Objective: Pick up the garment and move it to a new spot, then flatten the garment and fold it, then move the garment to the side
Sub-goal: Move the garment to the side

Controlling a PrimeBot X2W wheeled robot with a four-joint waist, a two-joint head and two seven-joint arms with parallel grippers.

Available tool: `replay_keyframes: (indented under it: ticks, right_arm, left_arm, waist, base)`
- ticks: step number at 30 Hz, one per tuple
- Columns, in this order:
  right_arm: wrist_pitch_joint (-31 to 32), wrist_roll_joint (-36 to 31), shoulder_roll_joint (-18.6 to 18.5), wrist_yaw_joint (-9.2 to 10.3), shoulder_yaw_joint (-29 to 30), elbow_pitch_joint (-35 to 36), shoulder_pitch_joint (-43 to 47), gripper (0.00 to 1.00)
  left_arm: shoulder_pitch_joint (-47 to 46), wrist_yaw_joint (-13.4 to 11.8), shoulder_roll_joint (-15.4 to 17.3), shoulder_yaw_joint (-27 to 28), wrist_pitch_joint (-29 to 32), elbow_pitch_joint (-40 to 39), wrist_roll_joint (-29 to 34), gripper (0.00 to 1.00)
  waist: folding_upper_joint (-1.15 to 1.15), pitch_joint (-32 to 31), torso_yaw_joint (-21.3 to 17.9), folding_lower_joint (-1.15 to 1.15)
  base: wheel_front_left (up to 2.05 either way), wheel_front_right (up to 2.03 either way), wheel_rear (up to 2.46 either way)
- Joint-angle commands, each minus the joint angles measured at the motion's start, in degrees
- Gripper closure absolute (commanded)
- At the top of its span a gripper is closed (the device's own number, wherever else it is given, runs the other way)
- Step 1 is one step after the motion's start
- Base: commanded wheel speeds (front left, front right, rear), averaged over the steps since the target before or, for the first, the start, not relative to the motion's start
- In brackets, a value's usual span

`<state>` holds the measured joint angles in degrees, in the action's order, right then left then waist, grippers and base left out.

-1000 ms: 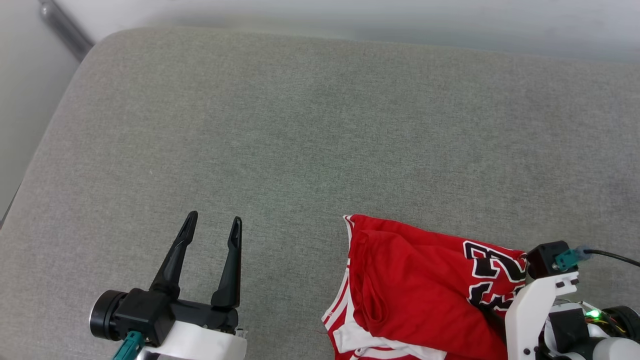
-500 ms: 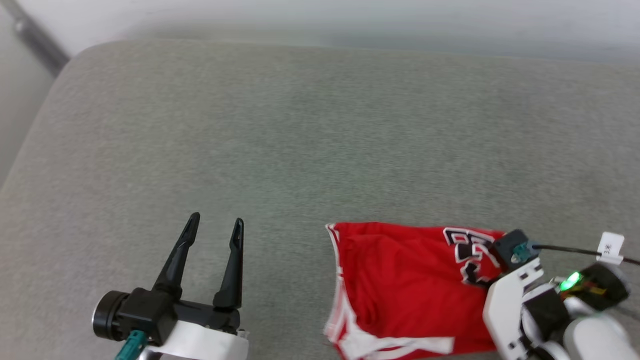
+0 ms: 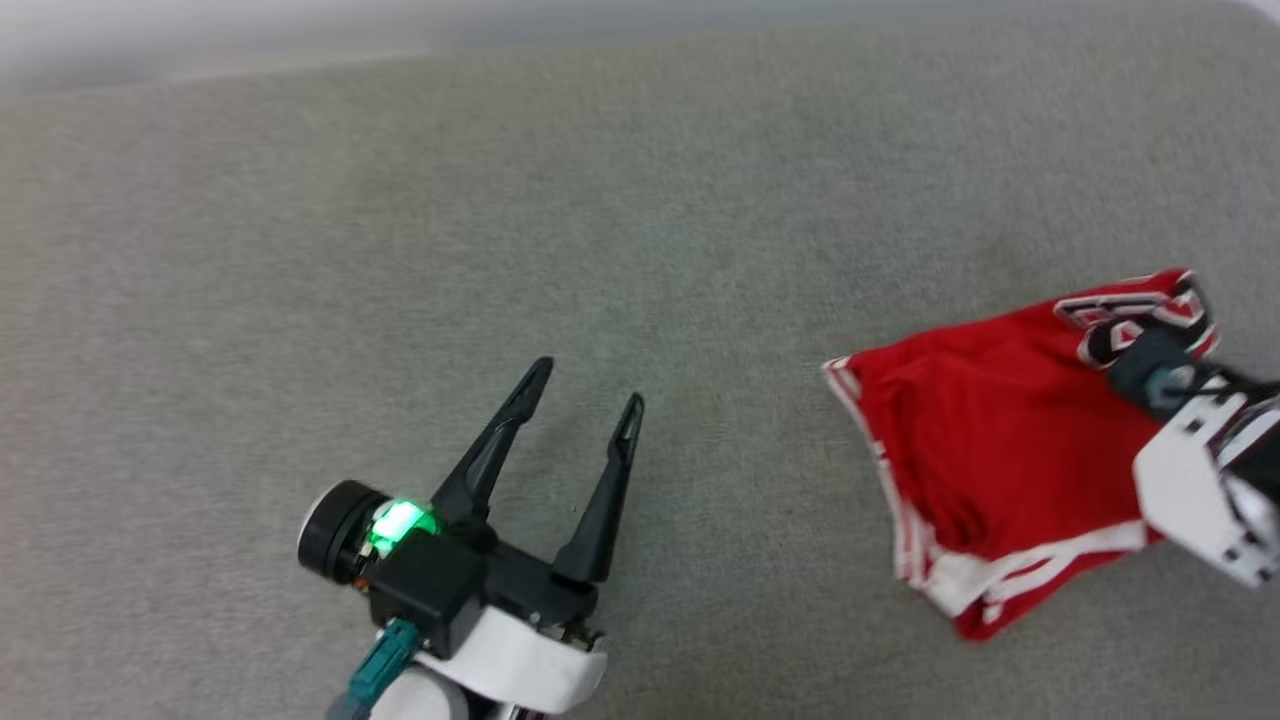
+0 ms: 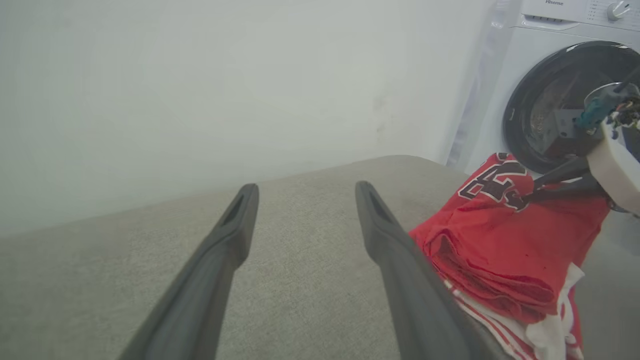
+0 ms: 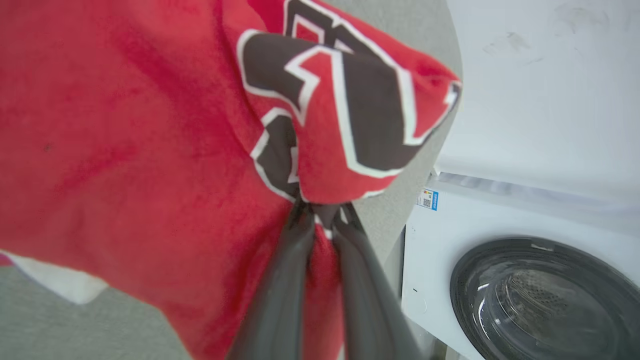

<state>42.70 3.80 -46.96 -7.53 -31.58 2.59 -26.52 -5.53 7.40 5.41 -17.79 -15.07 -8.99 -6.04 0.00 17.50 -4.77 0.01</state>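
The garment (image 3: 990,450) is a red shirt with white striped trim and a black-and-white print, folded into a rough rectangle, its printed edge lifted, at the right of the grey cushion (image 3: 500,200). My right gripper (image 5: 320,207) is shut on a fold of the garment (image 5: 125,140) just below the print. From the left wrist view, the right gripper (image 4: 526,197) pinches the garment (image 4: 500,250) at its raised printed edge. The right arm's white wrist mount (image 3: 1190,490) covers the shirt's right end. My left gripper (image 3: 588,383) stands open over bare cushion, left of the shirt and apart from it.
A white washing machine (image 4: 560,100) with a dark round door stands just beyond the cushion's right end, also seen in the right wrist view (image 5: 525,270). A pale wall runs behind the cushion.
The right gripper has shut on the garment near the print and raised that edge. The head camera has swung, shifting the whole picture. The left gripper stays open.
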Motion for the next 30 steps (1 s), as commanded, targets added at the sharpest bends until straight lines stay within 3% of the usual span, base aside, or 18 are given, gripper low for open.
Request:
replay_keyframes:
  ticks: [1, 9, 21, 30]
  right_arm:
    - [-0.49, -0.23, -0.85, 0.08, -0.06, -0.57, -1.54, 1.00]
    - [-8.10, -1.02, -6.13, 0.09, 5.23, -11.38, -8.29, 1.00]
    - [-20.71, -4.44, -5.14, 0.09, 20.19, -29.69, -12.05, 1.00]
    - [-26.67, -8.11, -2.14, 0.09, 27.85, -38.13, -13.27, 1.00]
  left_arm:
    - [-1.23, 0.03, 0.57, -0.50, -0.12, -0.15, 0.36, 0.00]
    - [-8.50, 0.03, 2.86, -7.34, -0.12, -0.29, 1.38, 0.00]
    - [-14.37, 0.03, 5.74, -10.48, -0.12, -2.01, 2.28, 0.00]
    - [-15.19, 0.03, 6.48, -10.39, -0.10, -1.38, 1.90, 0.00]
  waist:
    - [0.00, 4.37, -3.70, -0.01]
    - [0.00, 13.20, -7.19, -0.01]
    - [0.00, 21.92, -8.18, -0.01]
    - [0.00, 23.28, -6.84, -0.01]
  base:
    - [0.00, 0.00, 0.00]
    - [0.00, 0.00, 0.00]
    - [0.00, 0.00, 0.00]
    - [0.00, 0.00, 0.00]
